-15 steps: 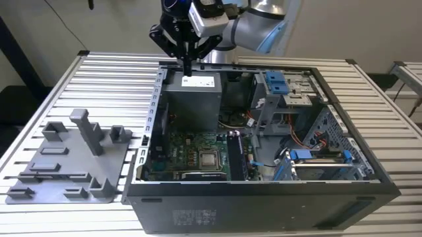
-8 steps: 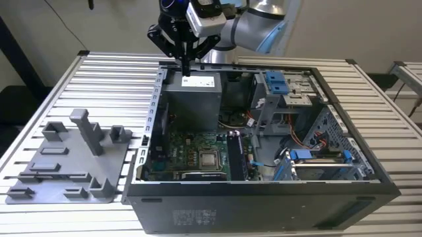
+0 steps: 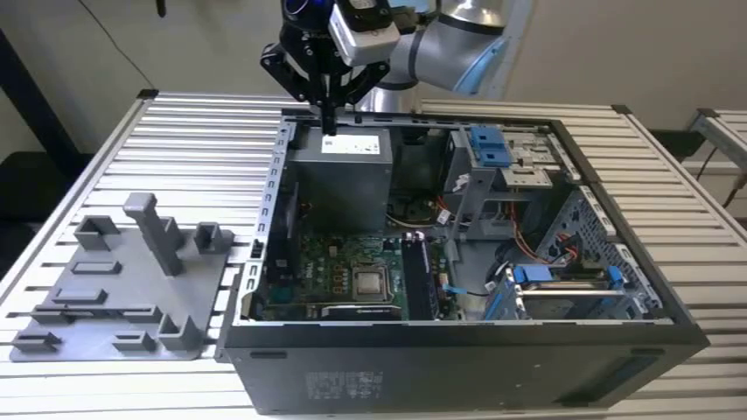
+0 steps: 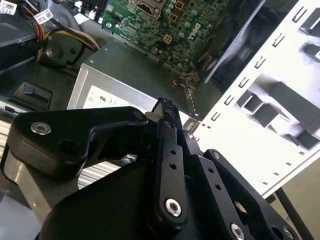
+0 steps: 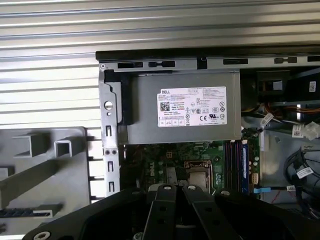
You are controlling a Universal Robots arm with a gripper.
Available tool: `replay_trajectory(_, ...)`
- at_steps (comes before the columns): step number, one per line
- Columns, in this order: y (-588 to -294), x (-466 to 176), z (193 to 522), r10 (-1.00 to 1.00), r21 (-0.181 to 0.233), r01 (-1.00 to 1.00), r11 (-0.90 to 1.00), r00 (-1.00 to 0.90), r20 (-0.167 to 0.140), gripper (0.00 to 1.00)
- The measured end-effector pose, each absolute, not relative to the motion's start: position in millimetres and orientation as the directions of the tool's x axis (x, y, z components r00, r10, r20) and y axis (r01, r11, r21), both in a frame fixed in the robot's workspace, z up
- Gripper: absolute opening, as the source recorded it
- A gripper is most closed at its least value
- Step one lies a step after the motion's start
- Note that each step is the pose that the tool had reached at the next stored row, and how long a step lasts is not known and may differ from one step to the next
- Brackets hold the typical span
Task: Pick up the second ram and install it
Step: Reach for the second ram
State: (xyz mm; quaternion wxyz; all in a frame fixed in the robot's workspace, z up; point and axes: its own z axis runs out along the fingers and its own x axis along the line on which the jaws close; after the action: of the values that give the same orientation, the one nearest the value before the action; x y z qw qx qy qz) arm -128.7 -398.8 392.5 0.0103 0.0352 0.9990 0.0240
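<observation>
The table [image 3: 198,131] is ribbed bare metal with a dull shine. The fixture plate [image 3: 122,302] is matt grey plastic. The power supply [image 5: 145,110] is smooth grey metal with a paper label [image 5: 192,106]. The gripper [image 4: 167,109] is matt black.

Bright, even overhead light; the case [image 3: 467,372] interior lies shadowed. The table [image 5: 150,25] slats glare in the first wrist view, and the fixture plate [image 4: 292,102] washes out white in the second wrist view.

Arm [image 3: 461,35]: cut off by the exterior view's top edge.
Case [image 3: 467,372]: front wholly in view at bottom centre of the exterior view.
Motherboard [image 5: 165,160]: partly hidden behind gripper [image 5: 177,187] in the first wrist view.
Memory slots [image 3: 417,276]: contents too small to tell.
</observation>
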Motion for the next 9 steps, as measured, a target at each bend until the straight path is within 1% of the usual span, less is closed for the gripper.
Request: replay_trajectory(9, -399, -147, 392, 0.070, 0.049, 0.069, 0.996, -0.997, -0.019, 0.11)
